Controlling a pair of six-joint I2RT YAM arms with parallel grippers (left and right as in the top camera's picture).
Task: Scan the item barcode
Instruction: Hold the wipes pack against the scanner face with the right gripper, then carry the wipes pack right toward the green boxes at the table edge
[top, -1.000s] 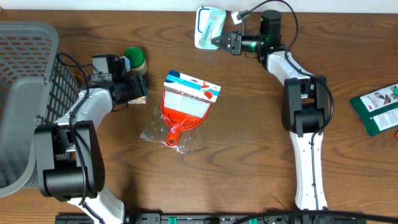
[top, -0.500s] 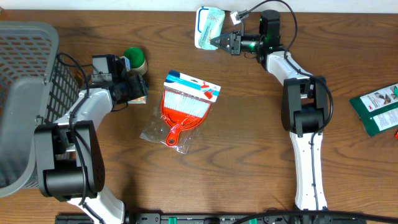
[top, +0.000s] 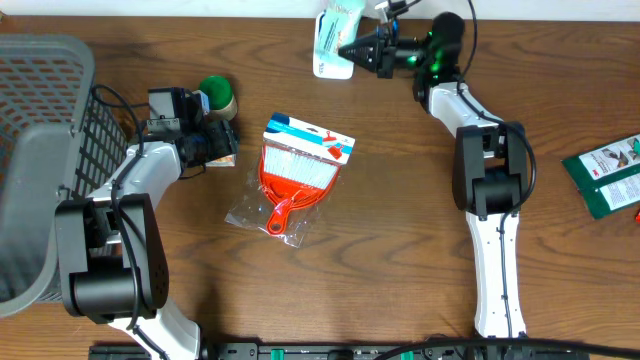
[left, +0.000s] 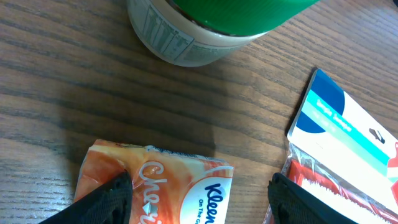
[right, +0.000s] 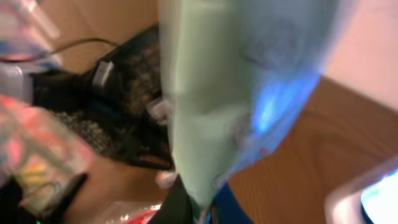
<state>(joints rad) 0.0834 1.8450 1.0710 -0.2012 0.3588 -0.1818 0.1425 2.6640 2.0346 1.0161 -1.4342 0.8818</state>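
While the right gripper (top: 349, 50) is clamping the pale green packet (top: 336, 28) at the far edge of the table (top: 400, 250), a little right of the middle, you are seeing its jaws closed narrow on the packet's right edge. The packet is sticking out to the left of the fingers. The right wrist view is showing it only as a pale green and blue blur across the frame, so no print on it is coming through legibly.

Your left gripper (left: 202, 199) is hanging wide open at the left of the table, over an orange tissue pack (left: 155, 183). In the left wrist view, one of its fingers (left: 109, 199) is sitting at the pack's left edge and the other is standing well off to its right. The pack is reading "Kleenex" in dark blue letters, with "On The G…" beneath it, cut off by the frame.

Just beyond the pack, a jar with a green lid (left: 186, 43) is standing upright, its cream label carrying a table of fine print too small to read. To the right, a bagged red dustpan and brush (top: 297, 172) is lying flat, and the small white lettering on its blue and white header card is not resolving. A grey basket (top: 40, 150) is sitting at the far left. A green carded pack (top: 605, 175) is lying at the right edge, its print also too small to read.
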